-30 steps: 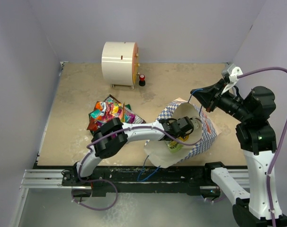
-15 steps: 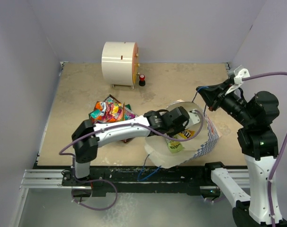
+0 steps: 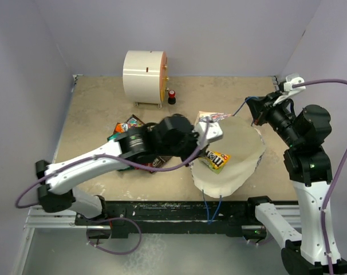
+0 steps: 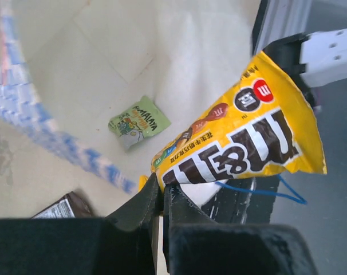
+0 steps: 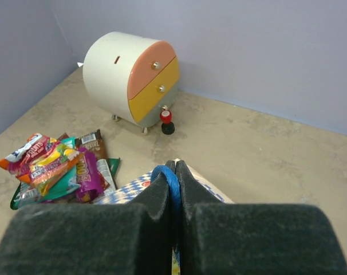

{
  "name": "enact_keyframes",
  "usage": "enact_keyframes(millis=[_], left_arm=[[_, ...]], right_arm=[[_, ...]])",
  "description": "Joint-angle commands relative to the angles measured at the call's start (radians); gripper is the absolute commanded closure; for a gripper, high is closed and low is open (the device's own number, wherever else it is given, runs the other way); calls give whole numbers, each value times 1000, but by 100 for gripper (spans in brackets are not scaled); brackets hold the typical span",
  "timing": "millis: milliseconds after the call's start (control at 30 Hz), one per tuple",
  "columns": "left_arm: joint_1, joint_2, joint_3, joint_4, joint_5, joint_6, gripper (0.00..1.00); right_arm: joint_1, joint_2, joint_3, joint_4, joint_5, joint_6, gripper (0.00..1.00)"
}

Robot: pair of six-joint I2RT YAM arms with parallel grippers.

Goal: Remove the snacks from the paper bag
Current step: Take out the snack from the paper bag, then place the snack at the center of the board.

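1. Snack pile – left-centre of table, several glossy pkts heaped, partly hidden by left arm in top view. Risk: next pkt dropped on heap may slide off or knock others; low concern.
2. Left gripper – jaws closed on corner of yellow packet, which hangs free above the bag's mouth. Pinch is on an edge only and film is slick, so pkt could slip out mid-carry & fall back in bag.
3. Green packet – lying on white inner wall of the bag, apart from yellow one; not yet removed. Risk: flat on soft paper, so a pick may catch bag lining w/ it.
4. Paper bag – right of centre, on its side, mouth toward near edge; checkered outside visible at far rim. Risk: if it sags or shifts, mouth may close over the green pkt.
5. Right gripper – jaws shut on blue cord handle, holding the bag up. Thin cord could slide through the pads; if so, bag collapses.
6. White drum – far back, well apart; no hazard.
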Motion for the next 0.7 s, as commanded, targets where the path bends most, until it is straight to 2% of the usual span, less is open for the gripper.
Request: enact_keyframes(millis=[0, 167, 267, 333, 433, 667], left_arm=[[-1, -251, -41, 49, 5, -44, 100], [7, -395, -47, -22, -282, -184, 100], [21, -393, 10, -153, -515, -313, 100], [63, -365, 59, -286, -614, -429, 100], [207, -300, 132, -454, -598, -560, 100], [442, -167, 196, -616, -426, -676, 100]], right_arm=[[0, 8, -11, 86, 45, 32, 100], [0, 7, -14, 91, 33, 28, 100], [0, 4, -12, 83, 31, 27, 100], [0, 1, -11, 81, 27, 30, 100], [1, 1, -6, 75, 25, 35, 100], [1, 8, 4, 82, 29, 50, 100]])
